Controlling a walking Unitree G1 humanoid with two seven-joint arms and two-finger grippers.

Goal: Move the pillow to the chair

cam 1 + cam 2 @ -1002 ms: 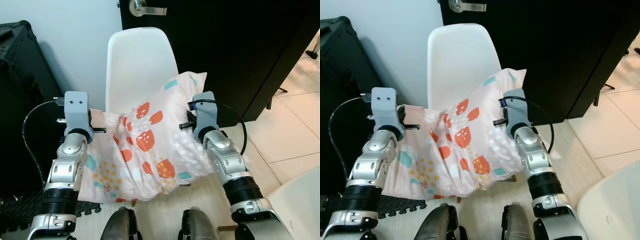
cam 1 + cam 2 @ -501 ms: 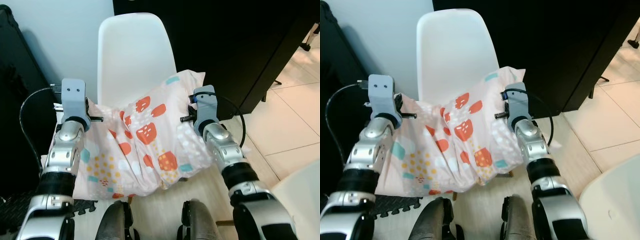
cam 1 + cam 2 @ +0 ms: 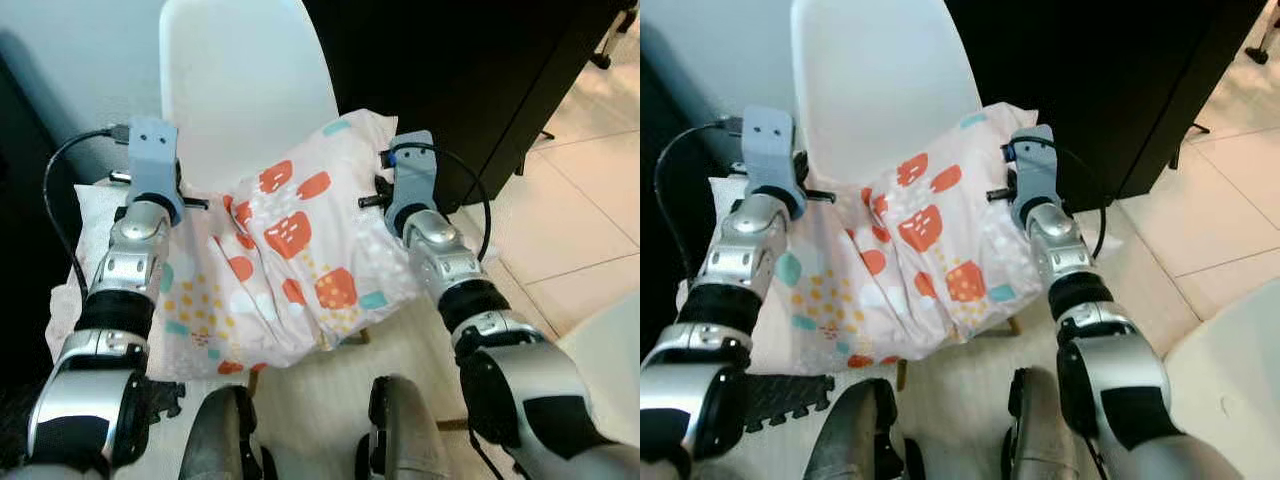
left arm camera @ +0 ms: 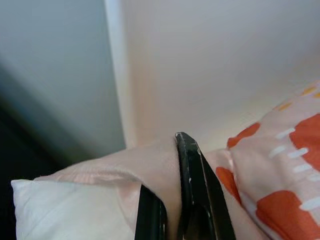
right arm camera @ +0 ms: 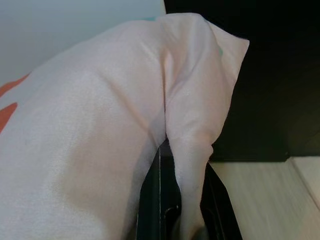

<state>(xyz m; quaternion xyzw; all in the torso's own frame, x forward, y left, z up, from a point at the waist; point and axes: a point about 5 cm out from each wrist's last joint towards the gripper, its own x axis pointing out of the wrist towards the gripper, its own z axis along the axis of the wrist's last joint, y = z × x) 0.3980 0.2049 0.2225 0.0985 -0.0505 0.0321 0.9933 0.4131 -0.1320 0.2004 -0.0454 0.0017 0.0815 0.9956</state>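
A pale pink pillow (image 3: 290, 260) with orange and teal prints hangs between my two arms over the front of a white plastic chair (image 3: 240, 90). My left gripper (image 4: 172, 200) is shut on a fold of the pillow's left edge. My right gripper (image 5: 175, 200) is shut on the fabric at the pillow's right corner (image 5: 200, 60). From the head, the left wrist (image 3: 152, 170) and the right wrist (image 3: 410, 185) stand at the pillow's two upper sides, and the pillow hides the chair's seat.
A black door or cabinet (image 3: 470, 70) stands behind the chair to the right. A pale wall (image 3: 60, 60) lies to the left, with a dark case (image 3: 20, 250) below it. My two feet (image 3: 320, 440) stand on the light floor; tiles (image 3: 580, 220) spread to the right.
The camera has tilted down and moved closer, so the chair fills more of the top. Both grippers keep their hold, and the pillow now lies lower over the chair's seat.
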